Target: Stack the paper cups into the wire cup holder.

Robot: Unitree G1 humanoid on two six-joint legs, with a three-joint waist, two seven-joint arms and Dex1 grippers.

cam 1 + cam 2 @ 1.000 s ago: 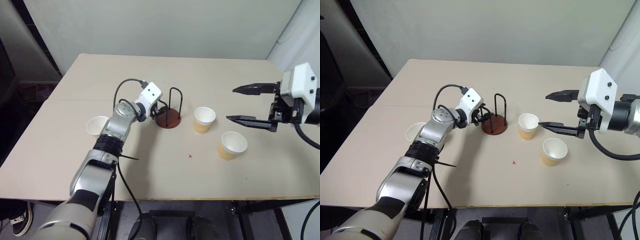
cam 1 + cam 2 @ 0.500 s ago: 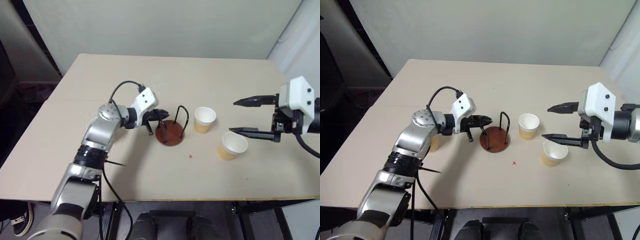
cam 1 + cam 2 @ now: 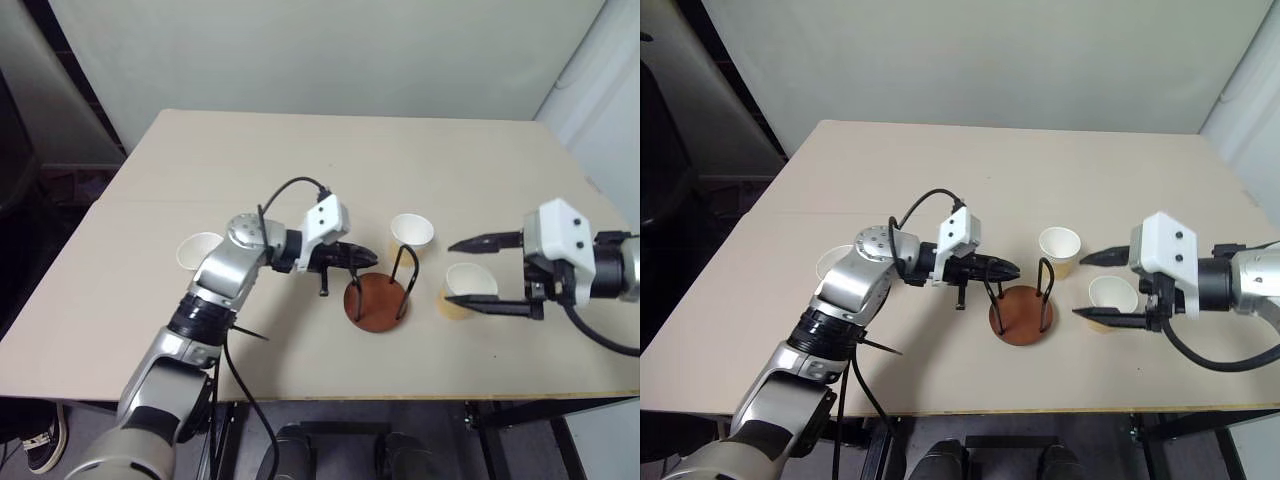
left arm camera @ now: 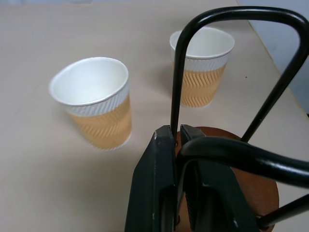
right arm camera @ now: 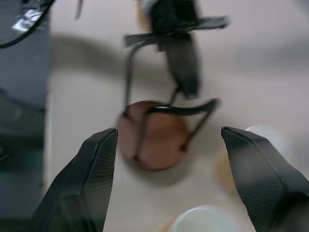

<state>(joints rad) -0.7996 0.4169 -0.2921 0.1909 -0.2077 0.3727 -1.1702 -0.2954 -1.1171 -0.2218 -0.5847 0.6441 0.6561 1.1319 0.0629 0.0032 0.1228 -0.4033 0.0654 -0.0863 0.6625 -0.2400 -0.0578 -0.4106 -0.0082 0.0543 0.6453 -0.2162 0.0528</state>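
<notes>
- Three tapered paper cups with tan-orange sides stand on the table: two (image 3: 411, 238) (image 3: 466, 290) right of the black-wire cup holder with its round reddish-brown base (image 3: 378, 300), one (image 3: 198, 250) far left.
- Left gripper (image 3: 366, 258): pressed together, pinching a wire loop. Risk: the tilted holder could slip or strike a cup.
- Right gripper (image 3: 470, 273): spread, empty, held well above the table.
- Left wrist view confirms the pinch, unclear from the head views.

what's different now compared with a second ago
The left gripper has shut on a wire loop of the wire cup holder and dragged it toward the table's near edge and toward the right arm. The right gripper, open as before, has come down a little but is still well above the table. All three paper cups stayed where they were.
</notes>
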